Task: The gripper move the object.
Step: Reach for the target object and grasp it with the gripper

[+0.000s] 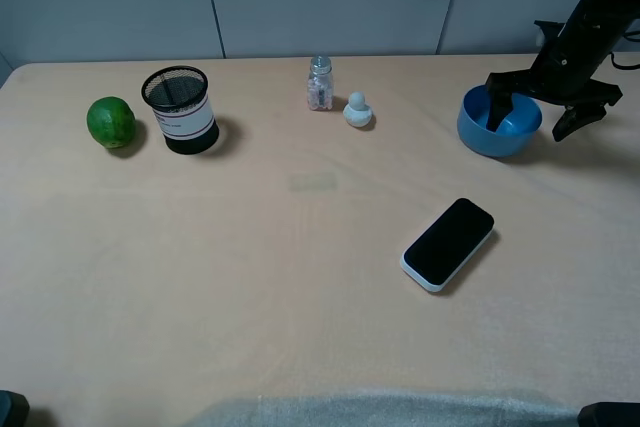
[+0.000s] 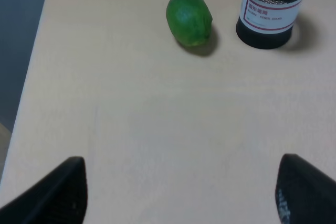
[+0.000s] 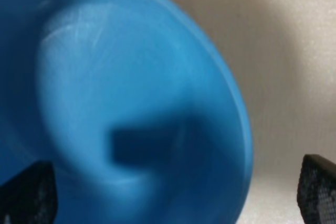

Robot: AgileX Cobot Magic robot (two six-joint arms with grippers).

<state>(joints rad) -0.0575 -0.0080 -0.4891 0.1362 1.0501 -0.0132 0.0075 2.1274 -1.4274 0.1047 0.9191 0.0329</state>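
The blue bowl (image 1: 480, 132) stands upright on the table at the far right. My right gripper (image 1: 527, 127) is open and straddles the bowl's right rim. One dark finger (image 1: 497, 107) is down inside the bowl and the other is outside it. In the right wrist view the bowl (image 3: 131, 87) fills the left and middle of the frame, with the gripper (image 3: 173, 198) open around its wall. My left gripper (image 2: 178, 203) is open and empty above bare table, short of the lime; it does not show in the exterior high view.
A black-screened phone (image 1: 449, 243) lies in front of the bowl. A small glass jar (image 1: 320, 83) and a white figurine (image 1: 357, 109) stand at the back middle. A black mesh cup (image 1: 180, 109) (image 2: 273, 3) and a green lime (image 1: 111, 122) (image 2: 189, 18) are at the back left.
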